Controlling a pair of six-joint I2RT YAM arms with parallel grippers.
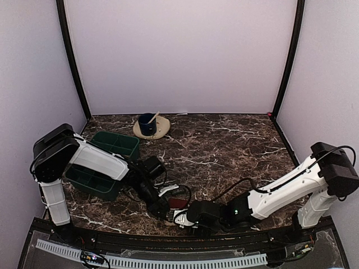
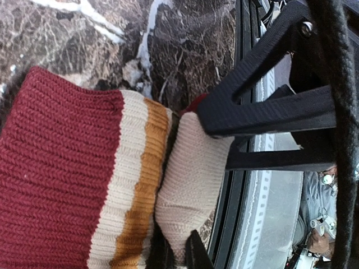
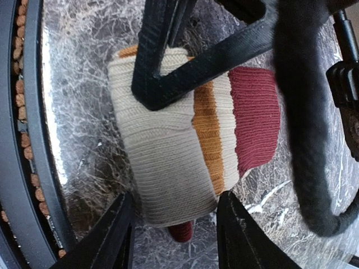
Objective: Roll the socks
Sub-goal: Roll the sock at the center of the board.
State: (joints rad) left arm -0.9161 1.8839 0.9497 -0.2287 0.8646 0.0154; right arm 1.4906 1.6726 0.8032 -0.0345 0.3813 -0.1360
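The two socks lie folded together as a bundle point(image 1: 178, 203) at the table's near edge. The striped sock point(image 2: 61, 168) shows a red cuff, then cream and mustard bands. Its plain tan body point(image 2: 190, 168) lies rolled against them. My left gripper point(image 2: 178, 249) is shut, pinching the tan fabric at the bundle's end; in the top view it point(image 1: 164, 206) sits left of the bundle. My right gripper point(image 3: 176, 227) is open, its fingers point(image 3: 115, 235) standing either side of the bundle point(image 3: 168, 162) without pressing it. In the top view it point(image 1: 182, 216) is just right of the socks.
Two dark green trays point(image 1: 115, 144) point(image 1: 92, 180) sit at the left, under my left arm. A blue cup with a spoon stands on a tan plate point(image 1: 148, 124) at the back. The black table rail point(image 1: 168, 246) runs right beside the socks.
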